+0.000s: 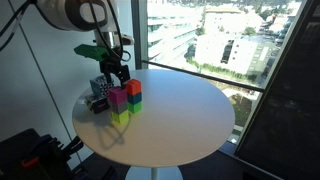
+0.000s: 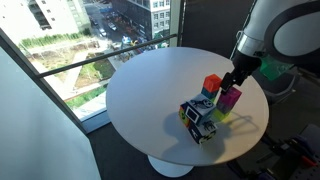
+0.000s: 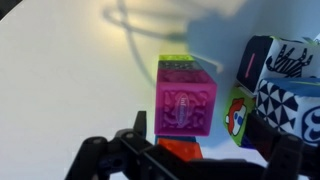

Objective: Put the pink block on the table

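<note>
The pink block (image 3: pixel 185 105) seems to sit on another block atop a yellow-green block (image 1: pixel 121 116) on the table (image 1: pixel 190 110). It looks light, hard and smooth (so it may slip). The jaws hang over it, wide apart and empty. Pinch its two flat sides.
</note>
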Controlling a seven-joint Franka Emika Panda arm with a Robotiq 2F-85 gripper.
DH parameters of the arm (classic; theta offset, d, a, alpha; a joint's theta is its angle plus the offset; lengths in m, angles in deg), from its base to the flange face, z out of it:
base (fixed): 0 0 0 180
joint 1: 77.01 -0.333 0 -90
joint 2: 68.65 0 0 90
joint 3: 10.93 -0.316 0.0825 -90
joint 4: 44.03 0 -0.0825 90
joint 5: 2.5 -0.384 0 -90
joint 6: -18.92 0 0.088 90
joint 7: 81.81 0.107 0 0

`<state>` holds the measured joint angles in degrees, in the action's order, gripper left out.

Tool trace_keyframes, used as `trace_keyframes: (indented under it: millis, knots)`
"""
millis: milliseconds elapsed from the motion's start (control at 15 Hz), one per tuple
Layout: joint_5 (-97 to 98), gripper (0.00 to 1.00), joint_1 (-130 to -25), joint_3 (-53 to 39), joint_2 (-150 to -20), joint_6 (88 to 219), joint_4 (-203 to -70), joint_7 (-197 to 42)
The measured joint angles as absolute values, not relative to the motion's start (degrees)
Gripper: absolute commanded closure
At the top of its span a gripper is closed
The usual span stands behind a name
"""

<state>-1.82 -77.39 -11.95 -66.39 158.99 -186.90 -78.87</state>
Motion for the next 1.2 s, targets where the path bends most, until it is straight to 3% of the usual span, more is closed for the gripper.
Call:
trace_keyframes:
  millis: [733, 867, 1200]
  knots:
    - [-1.8, 0.00, -77.5, -11.9, -68.4, 163.6, -188.3, -79.0]
    - [-1.8, 0.27, -77.5, -11.8, -69.0, 163.7, -188.3, -79.0]
    - [-0.9, 0.68, -77.4, -11.6, -70.1, 163.9, -188.3, -79.0]
